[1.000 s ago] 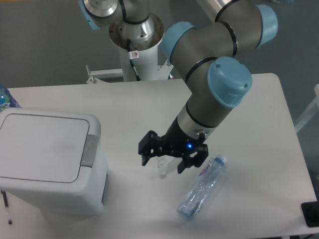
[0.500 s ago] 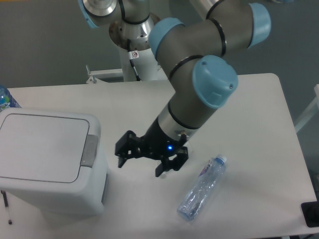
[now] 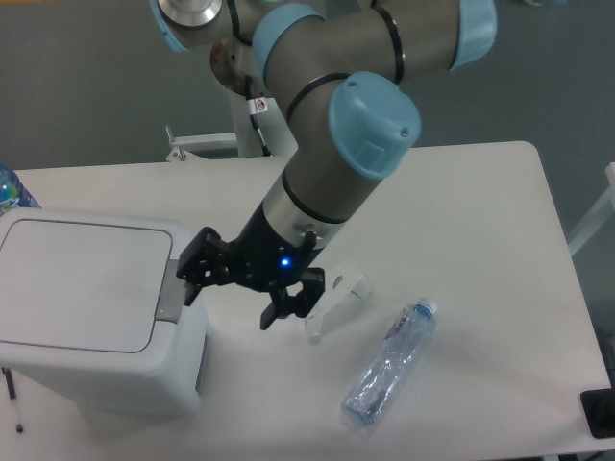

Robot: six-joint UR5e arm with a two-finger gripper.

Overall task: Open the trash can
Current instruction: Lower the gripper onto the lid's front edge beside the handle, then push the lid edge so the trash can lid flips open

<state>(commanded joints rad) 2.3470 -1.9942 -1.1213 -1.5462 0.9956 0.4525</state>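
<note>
White plastic: one trash can (image 3: 86, 307) sits at the near left of the worktop (image 3: 480, 211), its lid shut. One clear bottle (image 3: 389, 365) lies near right, with one small tube (image 3: 332, 309) just left of it. My end effector (image 3: 233, 296), fingers apart and empty, has moved left from the bottle to the can's right edge.

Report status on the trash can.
Gripper open, empty, beside the trash can at its grey tab. Lid shut. Bottle lying clear, off to the side.

Single fixed camera, high and opposite the arm's base, angled down at the table (image 3: 480, 211), fairly near
</note>
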